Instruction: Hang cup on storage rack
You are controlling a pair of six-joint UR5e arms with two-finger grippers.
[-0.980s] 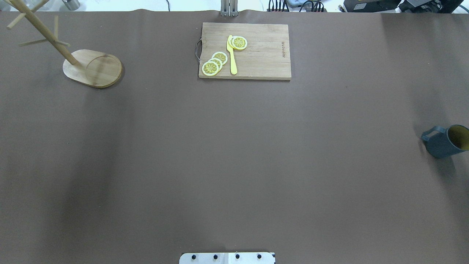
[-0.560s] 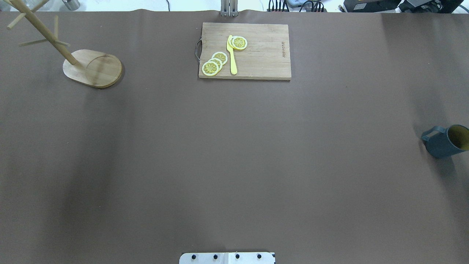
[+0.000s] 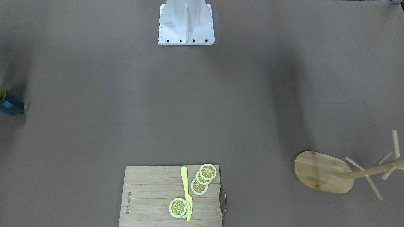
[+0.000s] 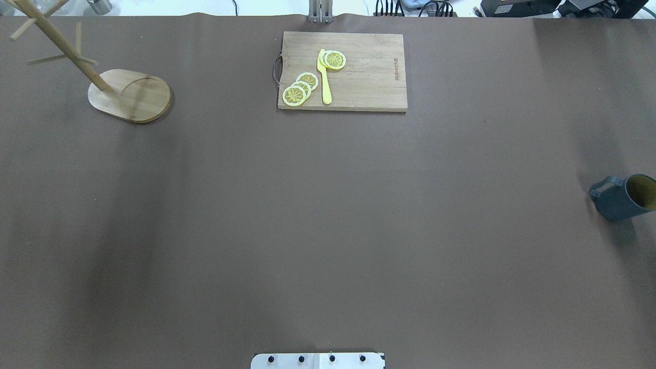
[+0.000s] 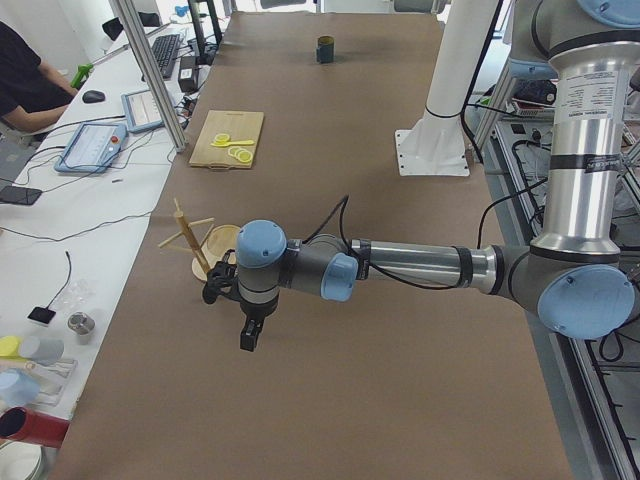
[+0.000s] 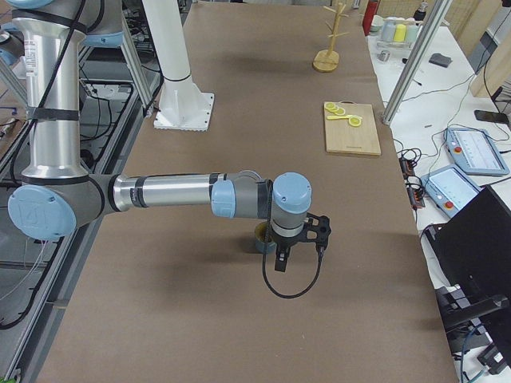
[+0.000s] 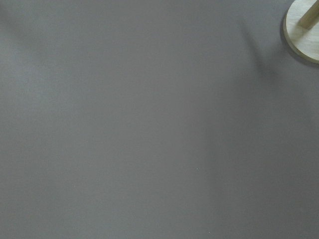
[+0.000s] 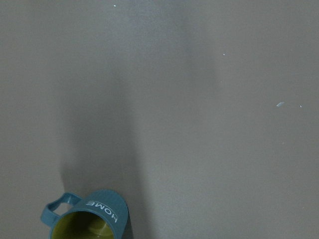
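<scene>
The dark slate-blue cup [image 4: 621, 201] stands upright at the table's far right edge, its handle pointing left. It also shows in the front view [image 3: 9, 103] and the right wrist view [image 8: 88, 219], with white lettering and a yellowish inside. The bamboo storage rack [image 4: 129, 95] stands at the back left with bare pegs; it also shows in the front view [image 3: 322, 171]. My right gripper [image 6: 279, 262] shows only in the right side view, close by the cup [image 6: 260, 238]; I cannot tell whether it is open or closed. My left gripper [image 5: 247, 342] shows only in the left side view, near the rack [image 5: 196, 248]; I cannot tell whether it is open or closed.
A rectangular wooden cutting board [image 4: 342, 72] with lemon slices [image 4: 300, 88] and a yellow knife [image 4: 324, 77] lies at the back middle. The robot's white base [image 3: 186, 22] stands at the near middle. Brown table covering spreads between rack and cup.
</scene>
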